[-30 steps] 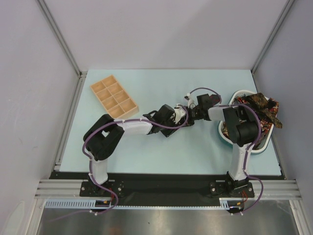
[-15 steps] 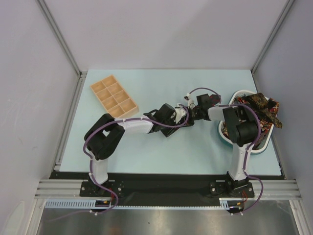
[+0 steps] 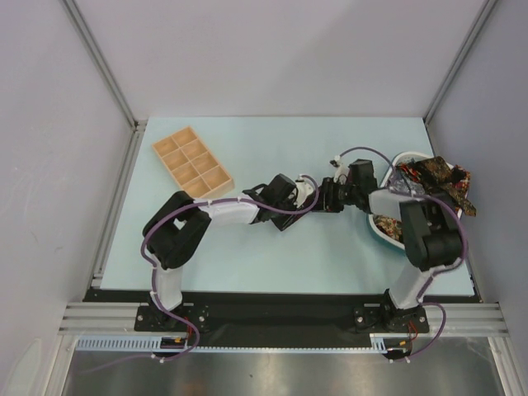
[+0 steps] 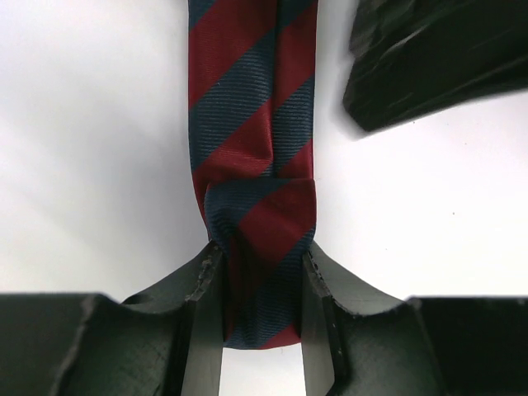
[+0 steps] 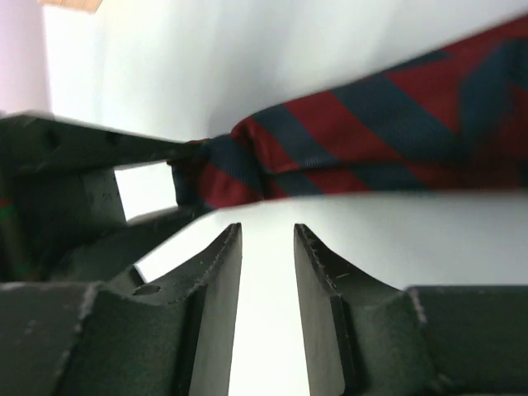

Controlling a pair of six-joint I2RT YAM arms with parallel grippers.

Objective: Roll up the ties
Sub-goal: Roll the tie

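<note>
Striped tie [image 4: 252, 206], folded end in pinch of left tool [image 4: 260, 256], just beyond spread right tool [image 5: 266, 231]

wooden compartment tray [image 3: 192, 162], white basin [image 3: 404, 155], pale-blue table [image 3: 272, 264]

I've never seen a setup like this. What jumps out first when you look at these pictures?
The navy-and-red striped tie, its end folded over and pinched between the left arm's fingers at the middle of the table; the right arm's fingers stand apart and empty beside it. Then the heap of patterned ties spilling from a white basin at the right edge, and the wooden tray far left.
</note>
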